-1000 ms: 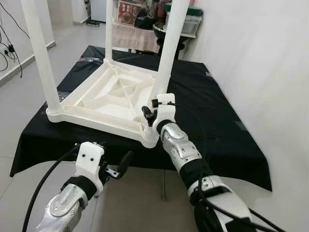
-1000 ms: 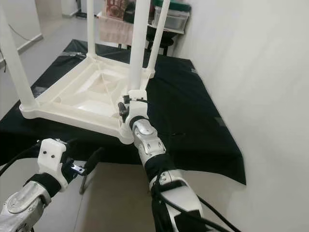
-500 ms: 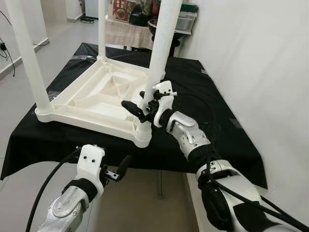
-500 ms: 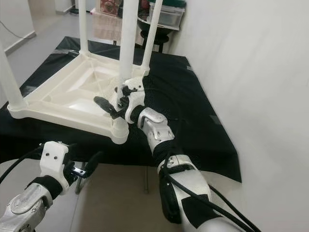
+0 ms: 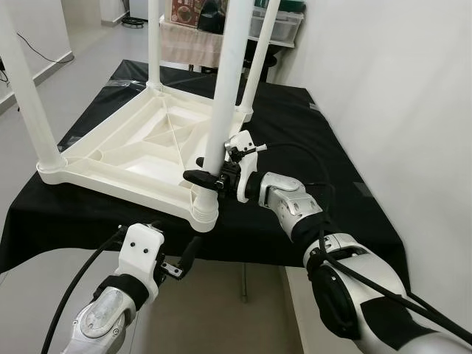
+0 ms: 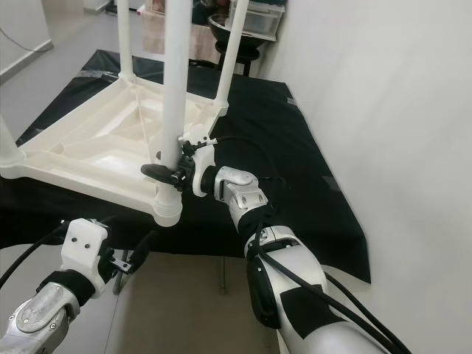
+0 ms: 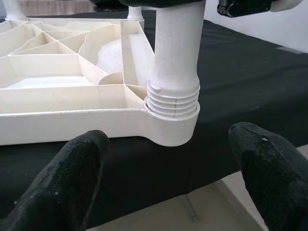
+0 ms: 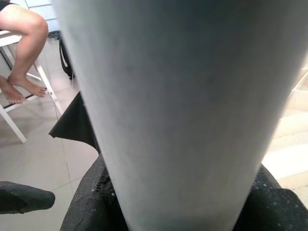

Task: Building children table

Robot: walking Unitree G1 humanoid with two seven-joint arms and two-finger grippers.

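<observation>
A white plastic children's table (image 5: 140, 155) lies upside down on a black cloth, with its legs pointing up. The near leg (image 5: 225, 88) stands in the threaded corner socket (image 7: 173, 103) at the front edge. My right gripper (image 5: 210, 177) reaches in from the right and is shut on this leg just above the socket. In the right wrist view the leg (image 8: 178, 110) sits between the black fingers (image 8: 91, 202). My left gripper (image 5: 181, 258) hangs open in front of the cloth's front edge, facing the socket, with its fingers (image 7: 79, 173) well apart.
The black-covered work table (image 5: 324, 155) stands against a white wall on the right. Boxes and clutter (image 5: 280, 26) sit behind it. Tiled floor lies to the left and in front. A person's bare legs (image 8: 24, 29) on a white chair appear in the right wrist view.
My right gripper has turned to the left and closed around the near leg just above its socket. The head camera has shifted. My left arm has hardly moved.
</observation>
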